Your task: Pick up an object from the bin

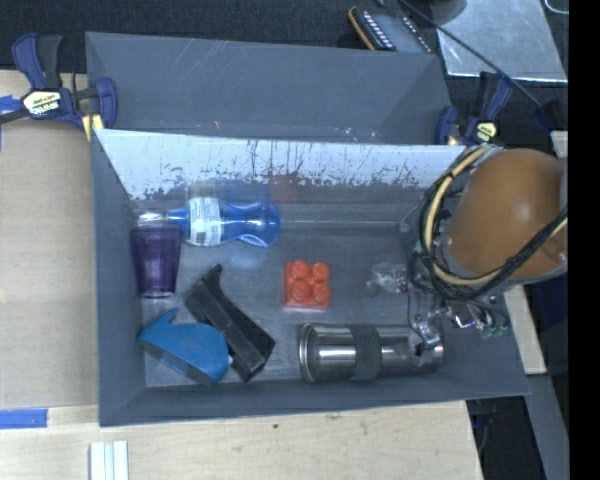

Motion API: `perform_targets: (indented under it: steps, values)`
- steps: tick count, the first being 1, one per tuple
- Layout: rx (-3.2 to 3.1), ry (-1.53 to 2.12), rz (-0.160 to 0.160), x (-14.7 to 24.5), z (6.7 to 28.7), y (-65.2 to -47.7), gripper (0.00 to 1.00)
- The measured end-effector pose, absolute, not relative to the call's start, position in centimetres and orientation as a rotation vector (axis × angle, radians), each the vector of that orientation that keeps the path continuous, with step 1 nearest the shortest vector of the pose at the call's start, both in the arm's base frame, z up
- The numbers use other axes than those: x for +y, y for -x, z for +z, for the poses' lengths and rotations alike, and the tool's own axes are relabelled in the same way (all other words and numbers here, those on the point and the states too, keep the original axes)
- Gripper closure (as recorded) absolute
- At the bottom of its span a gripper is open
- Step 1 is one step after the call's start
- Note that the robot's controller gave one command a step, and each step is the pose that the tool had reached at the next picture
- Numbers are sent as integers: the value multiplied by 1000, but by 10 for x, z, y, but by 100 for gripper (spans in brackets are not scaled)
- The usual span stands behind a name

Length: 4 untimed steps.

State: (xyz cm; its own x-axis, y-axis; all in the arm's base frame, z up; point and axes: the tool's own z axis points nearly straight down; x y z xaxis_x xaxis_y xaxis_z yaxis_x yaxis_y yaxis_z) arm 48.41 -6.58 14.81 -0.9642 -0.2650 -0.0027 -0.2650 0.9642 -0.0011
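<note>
My gripper [427, 336] is low in the bin's right front part, under the orange wrist cover. It stands at the right end of a silver metal cylinder with a black band [355, 353], which lies on its side along the front wall. Whether it touches the cylinder I cannot tell. A small clear, shiny item [385, 279] lies just left of the gripper. A red-orange studded block [307, 283] sits further left, near the bin's middle.
On the left side lie a blue plastic bottle [230, 222], a purple cup [155, 259], a black angled piece [230, 320] and a blue rounded object [187, 349]. The sloped back wall rises behind them.
</note>
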Motion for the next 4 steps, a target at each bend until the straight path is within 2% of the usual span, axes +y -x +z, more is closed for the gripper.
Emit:
perform_targets:
  steps: [1, 2, 3, 4]
  values:
    - [3104, 532, 2, -124, 110, -486, 0]
    - [3149, 103, -7, -131, 78, -492, 0]
    - [3125, 274, -5, -130, 72, -491, 100]
    - [3125, 274, -5, -130, 72, -490, 100]
